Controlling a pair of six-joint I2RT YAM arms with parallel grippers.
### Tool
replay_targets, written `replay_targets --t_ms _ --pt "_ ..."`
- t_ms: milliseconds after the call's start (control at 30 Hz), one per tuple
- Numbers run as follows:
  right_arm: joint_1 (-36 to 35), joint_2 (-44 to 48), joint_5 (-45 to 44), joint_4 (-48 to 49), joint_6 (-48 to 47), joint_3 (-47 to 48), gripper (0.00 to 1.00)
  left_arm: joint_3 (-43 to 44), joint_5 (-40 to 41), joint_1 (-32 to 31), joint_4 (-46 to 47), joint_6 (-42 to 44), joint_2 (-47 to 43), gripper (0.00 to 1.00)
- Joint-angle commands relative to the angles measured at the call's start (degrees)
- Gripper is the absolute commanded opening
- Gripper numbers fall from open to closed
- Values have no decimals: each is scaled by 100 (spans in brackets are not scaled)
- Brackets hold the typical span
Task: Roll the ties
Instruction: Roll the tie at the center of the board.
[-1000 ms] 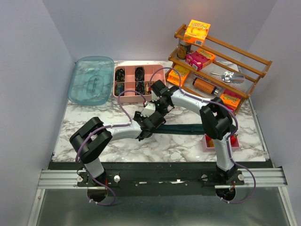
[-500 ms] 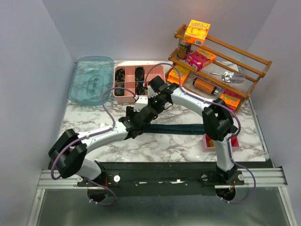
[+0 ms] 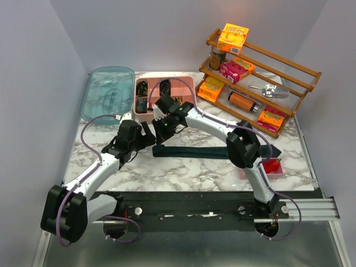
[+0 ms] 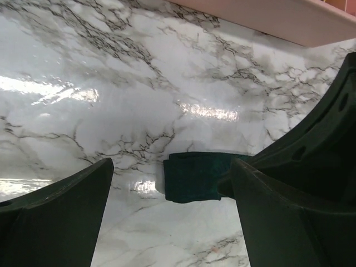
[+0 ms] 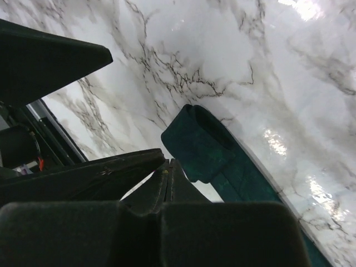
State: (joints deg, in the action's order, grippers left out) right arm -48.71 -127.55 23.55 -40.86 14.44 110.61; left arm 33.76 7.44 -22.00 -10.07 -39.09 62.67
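My left pincer (image 4: 170, 168) is spread wide, the tie (image 4: 194, 178) with its folded end lying on the worktop (image 4: 111, 83) between my fingers (image 4: 55, 222); right pincer (image 5: 167, 164) is clamped closed.

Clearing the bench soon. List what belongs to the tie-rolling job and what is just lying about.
Job: dark teal tie, one end folded over; left claw, open; right claw, shut; pink divider box holding dark coils.
Lying about: teal plastic cover; wooden rack of groceries; small red object.
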Motion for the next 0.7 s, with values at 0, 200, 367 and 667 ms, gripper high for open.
replay_targets --t_ms 0,200,367,667 --pt "11 -139 -52 -185 -99 -56 1 -413 -1990 476 943 -309 34 95" --pt "19 -25 -157 -89 -90 -443 1 -818 -2502 671 1620 -476 472 94" --pt "10 -33 -298 -27 -81 -637 1 -1160 -2669 679 2131 -626 860 90" --pt "19 -139 -325 96 -55 -847 1 -1538 -2414 697 2386 -679 781 85"
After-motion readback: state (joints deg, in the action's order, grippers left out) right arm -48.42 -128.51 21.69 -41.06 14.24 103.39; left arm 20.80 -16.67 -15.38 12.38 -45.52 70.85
